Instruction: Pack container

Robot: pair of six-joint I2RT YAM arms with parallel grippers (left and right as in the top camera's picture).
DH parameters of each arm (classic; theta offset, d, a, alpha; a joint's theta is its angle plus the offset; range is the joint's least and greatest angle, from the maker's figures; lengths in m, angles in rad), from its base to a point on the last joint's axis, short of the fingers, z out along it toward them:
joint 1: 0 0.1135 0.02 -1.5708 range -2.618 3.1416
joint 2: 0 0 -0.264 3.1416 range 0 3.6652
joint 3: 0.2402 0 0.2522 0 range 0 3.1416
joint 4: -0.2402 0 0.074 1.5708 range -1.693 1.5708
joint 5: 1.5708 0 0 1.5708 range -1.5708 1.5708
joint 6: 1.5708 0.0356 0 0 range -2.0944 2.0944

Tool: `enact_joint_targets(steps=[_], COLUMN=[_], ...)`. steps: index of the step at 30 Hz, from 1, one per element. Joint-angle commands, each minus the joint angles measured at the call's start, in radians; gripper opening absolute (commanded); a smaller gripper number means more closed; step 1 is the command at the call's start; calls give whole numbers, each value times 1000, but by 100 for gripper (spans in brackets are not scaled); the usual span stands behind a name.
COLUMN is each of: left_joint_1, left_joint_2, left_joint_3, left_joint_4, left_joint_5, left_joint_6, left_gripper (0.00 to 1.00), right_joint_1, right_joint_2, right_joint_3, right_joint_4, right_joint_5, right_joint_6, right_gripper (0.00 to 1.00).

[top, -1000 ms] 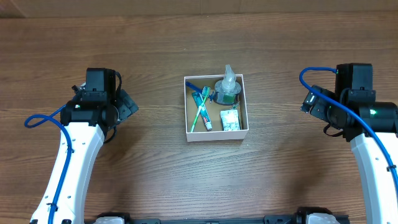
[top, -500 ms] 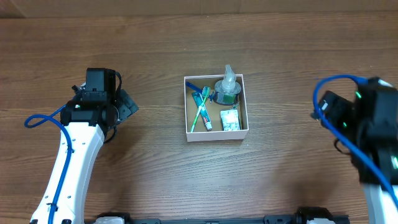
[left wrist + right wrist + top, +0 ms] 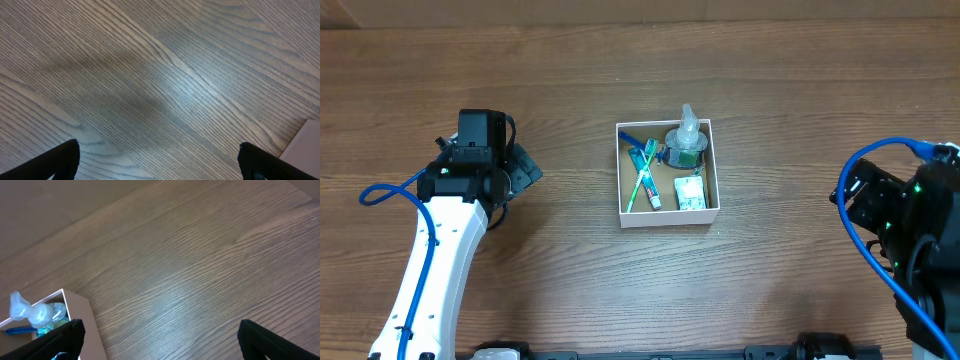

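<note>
Hovering over bare wood, the left gripper has its two dark fingertips spread wide, one at each bottom corner of the left wrist view, with nothing between them. Around them that view shows only the grain of the table and, at the lower right edge, a pale corner that may be the container's wall; too little shows to be sure.

The right gripper is likewise spread wide and empty, its fingertips at the bottom corners of the right wrist view. To the lower left of that view is one corner of the container, with the top of a clear bottle rising above its rim.

Only the overhead view shows the whole layout. The container, a square, shallow white-walled box with a brown inside, sits in the middle of the table, between the two arms and well apart from both grippers. Inside it, the clear bottle stands in the far right corner, a green-and-white packet lies in the near right corner, and a blue comb, a green toothbrush and a blue-and-white toothpaste tube lie along the left side. The left arm reaches up from the bottom left. The right arm is at the right edge, partly out of frame and blurred, so the overhead view does not show how its fingers are set.
</note>
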Motion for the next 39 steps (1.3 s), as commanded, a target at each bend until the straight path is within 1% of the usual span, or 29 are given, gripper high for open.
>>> enact_joint_targets(steps=[1,4,7,10,11,14,15,19,22,26,32,39], left_joint_1=[2,3,3,3,2,2,2,2,2,2,2,2], left_joint_2=[-15,-15,-15,-15,-15,-15,-15,-15,-15,-15,-15,-15], left_joint_3=[20,20,20,20,20,20,20,20,20,20,20,20], left_joint_4=[-2,-2,-2,-2,-2,-2,-2,-2,-2,-2,-2,-2], left_joint_5=[-11,-11,-11,-11,-11,-11,-11,-11,-11,-11,-11,-11], left_joint_6=[20,20,20,20,20,20,20,20,20,20,20,20], left_gripper=[100,100,100,100,100,100,100,100,100,100,100,100], right_joint_1=[0,33,96,145,151,151,151,148,148,145,132,127], right_joint_2=[-84,-184,-309,-461,-544,-671,-720,-824,-835,-835,-846,-855], right_joint_3=[19,14,-48,-197,-299,-480,-565,-827,-932,-1028,-1121,-1186], right_joint_4=[2,10,72,251,362,548,639,945,1062,1130,1199,1208], right_joint_5=[7,26,25,9,-2,-23,-39,-164,-187,-186,-182,-182], right_joint_6=[1,0,1,0,-2,-6,-7,-30,-30,-60,-79,-79], right_gripper=[100,100,100,100,100,100,100,100,100,100,100,100])
